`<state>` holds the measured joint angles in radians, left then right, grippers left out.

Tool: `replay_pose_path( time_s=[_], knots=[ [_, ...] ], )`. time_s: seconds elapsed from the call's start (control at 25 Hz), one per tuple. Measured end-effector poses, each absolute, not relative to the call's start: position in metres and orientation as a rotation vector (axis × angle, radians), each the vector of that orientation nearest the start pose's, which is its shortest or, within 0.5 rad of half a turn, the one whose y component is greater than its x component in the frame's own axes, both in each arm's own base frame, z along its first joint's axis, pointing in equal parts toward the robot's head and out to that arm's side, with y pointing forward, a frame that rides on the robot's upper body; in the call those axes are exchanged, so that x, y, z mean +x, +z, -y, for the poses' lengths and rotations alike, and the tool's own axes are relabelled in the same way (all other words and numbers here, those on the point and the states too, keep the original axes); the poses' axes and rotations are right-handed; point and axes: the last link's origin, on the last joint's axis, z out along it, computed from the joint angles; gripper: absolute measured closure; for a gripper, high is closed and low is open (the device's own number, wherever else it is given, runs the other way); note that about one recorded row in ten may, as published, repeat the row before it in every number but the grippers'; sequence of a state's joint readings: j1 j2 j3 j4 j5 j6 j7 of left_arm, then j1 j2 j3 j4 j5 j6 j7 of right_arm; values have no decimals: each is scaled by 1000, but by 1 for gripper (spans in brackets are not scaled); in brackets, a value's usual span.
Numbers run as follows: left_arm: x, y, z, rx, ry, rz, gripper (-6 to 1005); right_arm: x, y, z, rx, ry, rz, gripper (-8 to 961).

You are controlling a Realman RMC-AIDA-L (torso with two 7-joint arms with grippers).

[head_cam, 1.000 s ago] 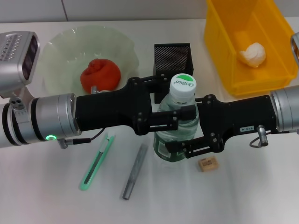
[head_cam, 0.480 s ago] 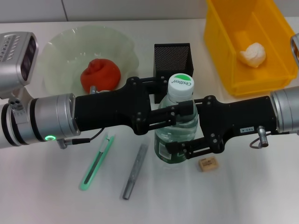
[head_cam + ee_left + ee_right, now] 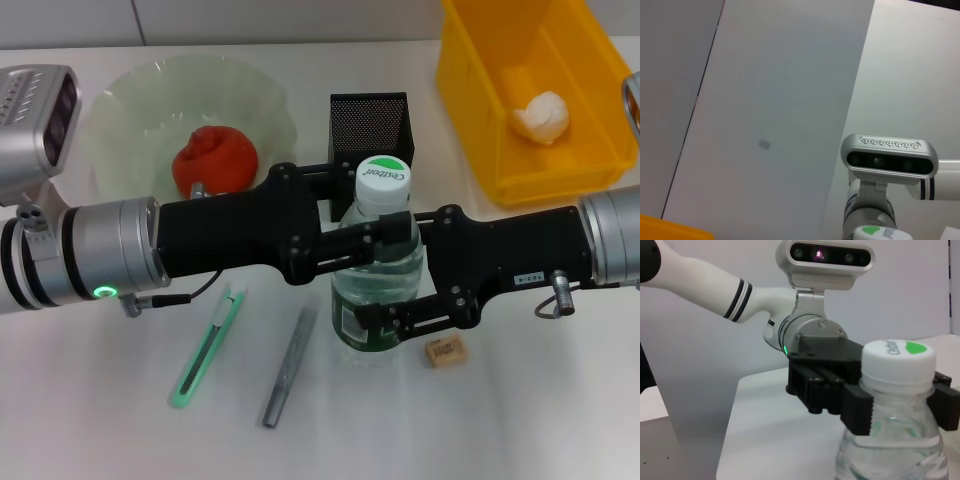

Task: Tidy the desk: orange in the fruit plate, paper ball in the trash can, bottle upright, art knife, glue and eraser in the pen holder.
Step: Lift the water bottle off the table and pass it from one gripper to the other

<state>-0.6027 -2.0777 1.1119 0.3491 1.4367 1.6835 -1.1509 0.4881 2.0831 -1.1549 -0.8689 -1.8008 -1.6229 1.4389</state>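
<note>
Both my left gripper and right gripper clamp the bottle, near upright; settle base flat on desk, release gently

Head view: steep downward over desk. Wrist views near-level; all share bottle.

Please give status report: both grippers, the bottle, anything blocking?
Left gripper shut on bottle neck; right gripper shut on its body. Bottle held near upright. Eraser lies beside it; nothing blocking.
</note>
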Motion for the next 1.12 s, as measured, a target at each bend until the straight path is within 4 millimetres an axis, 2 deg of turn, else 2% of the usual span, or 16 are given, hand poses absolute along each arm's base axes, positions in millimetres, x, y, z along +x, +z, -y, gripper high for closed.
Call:
replay_pose_path(
  time_s=[1.12],
  knots=[
    [-198,-42,-305,-2788,-1311,427,536,201,-26,-309,-3063,670,-270,150]
  ],
)
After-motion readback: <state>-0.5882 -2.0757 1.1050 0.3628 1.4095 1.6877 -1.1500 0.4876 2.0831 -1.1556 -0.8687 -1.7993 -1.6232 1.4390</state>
